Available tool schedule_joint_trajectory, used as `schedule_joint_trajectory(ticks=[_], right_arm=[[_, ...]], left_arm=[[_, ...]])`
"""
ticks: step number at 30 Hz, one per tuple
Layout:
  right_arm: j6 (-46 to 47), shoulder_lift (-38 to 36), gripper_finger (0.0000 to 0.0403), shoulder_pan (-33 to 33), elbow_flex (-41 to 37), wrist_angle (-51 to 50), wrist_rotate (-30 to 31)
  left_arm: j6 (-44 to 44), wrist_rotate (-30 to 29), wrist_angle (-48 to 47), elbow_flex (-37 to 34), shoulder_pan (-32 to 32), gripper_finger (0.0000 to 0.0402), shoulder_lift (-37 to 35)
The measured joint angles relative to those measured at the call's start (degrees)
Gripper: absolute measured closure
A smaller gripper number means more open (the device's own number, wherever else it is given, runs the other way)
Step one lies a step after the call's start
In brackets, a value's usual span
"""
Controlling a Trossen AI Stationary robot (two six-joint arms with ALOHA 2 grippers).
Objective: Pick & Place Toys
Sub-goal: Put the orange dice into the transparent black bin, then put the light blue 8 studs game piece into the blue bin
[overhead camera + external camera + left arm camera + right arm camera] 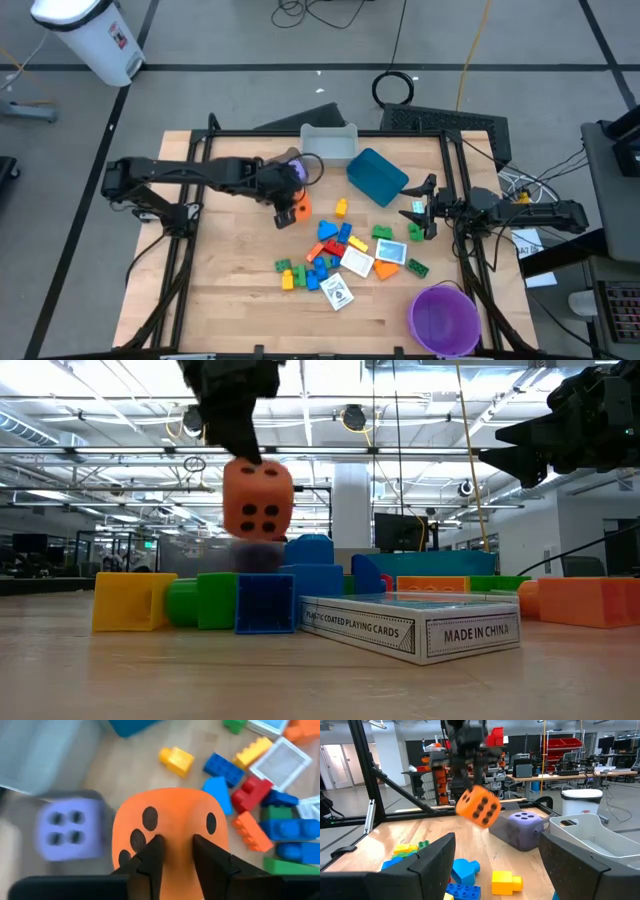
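Orange die hangs clear above the counter, pinched between the fingers of the left tool. Purple die sits in a dark see-through container just beside it, near the grey bin. Bricks and cards lie scattered mid-counter. Right tool waits at the right edge, fingers spread.

left gripper: raised mid-table, fingers pinched | right gripper: right edge, fingers apart
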Motion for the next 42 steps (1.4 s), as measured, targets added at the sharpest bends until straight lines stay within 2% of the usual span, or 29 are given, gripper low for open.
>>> schedule_joint_trajectory(ticks=[6,12,18,22,29,38,42], right_arm=[[0.0,0.0,0.0124,0.0,0.0,0.0,0.0],[0.0,0.0,0.0124,0.0,0.0,0.0,0.0],[0.0,0.0,0.0124,0.0,0.0,0.0,0.0],[0.0,0.0,0.0124,0.0,0.0,0.0,0.0],[0.0,0.0,0.0124,0.0,0.0,0.0,0.0],[0.0,0.0,0.0124,0.0,0.0,0.0,0.0],[0.0,0.0,0.0124,0.0,0.0,0.0,0.0]], left_arm=[[2.0,-5.7,-6.7,5.4,0.1,0.0343,-0.1],[1.8,-6.7,-9.2,5.4,0.3,0.0373,0.0],[1.5,-10.8,-12.1,5.4,0.9,0.0399,-0.3],[-0.7,-16.1,-16.4,5.4,2.6,0.0398,-0.4],[0.4,-18.8,-17.3,5.3,5.6,0.0397,-0.4],[-0.1,-17.0,-16.9,5.3,7.1,0.0398,-0.4],[-1.8,-16.2,-16.0,5.3,6.5,0.0371,-0.4]])
